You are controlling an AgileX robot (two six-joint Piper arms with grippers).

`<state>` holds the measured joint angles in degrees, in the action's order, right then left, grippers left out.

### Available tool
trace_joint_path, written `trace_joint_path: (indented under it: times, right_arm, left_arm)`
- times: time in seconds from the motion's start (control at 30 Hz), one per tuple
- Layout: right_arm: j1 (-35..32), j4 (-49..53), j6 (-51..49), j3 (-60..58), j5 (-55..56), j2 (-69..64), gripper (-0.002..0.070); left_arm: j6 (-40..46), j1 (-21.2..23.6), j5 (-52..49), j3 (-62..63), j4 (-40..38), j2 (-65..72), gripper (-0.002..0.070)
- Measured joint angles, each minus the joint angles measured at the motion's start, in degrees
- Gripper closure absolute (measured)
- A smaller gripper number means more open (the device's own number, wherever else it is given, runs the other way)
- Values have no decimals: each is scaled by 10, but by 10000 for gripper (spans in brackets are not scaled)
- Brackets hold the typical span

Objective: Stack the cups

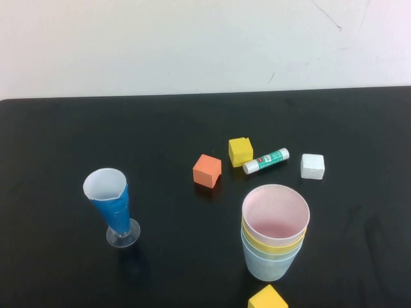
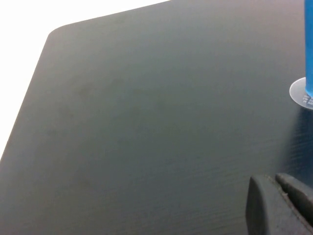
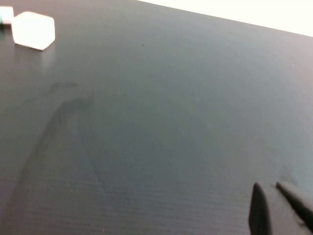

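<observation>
Sitting nested at five o'clock on the table (image 1: 58, 141), the cups (image 1: 275, 232) are looking light, thin-walled and slick, pink topmost over yellow and pale blue; I am judging the rim the best hold, gently. My left gripper (image 2: 276, 203) is hanging shut and empty near the cone glass (image 1: 110, 204). My right gripper (image 3: 274, 205) is shut, holding nothing, over bare table near the white block (image 1: 312, 165).
</observation>
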<state>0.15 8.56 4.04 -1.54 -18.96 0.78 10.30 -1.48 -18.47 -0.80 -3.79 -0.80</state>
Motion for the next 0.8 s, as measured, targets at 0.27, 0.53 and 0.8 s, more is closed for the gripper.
trace_joint_path:
  times: [0.27, 0.53, 0.8]
  right_arm:
    - [0, 0, 0, 0, 0, 0, 678]
    - [0, 0, 0, 0, 0, 0, 678]
    - [0, 0, 0, 0, 0, 0, 678]
  left_arm:
    - [9, 1, 0, 0, 0, 0, 676]
    - [9, 1, 0, 0, 0, 0, 676]
    - [9, 7, 0, 0, 0, 0, 676]
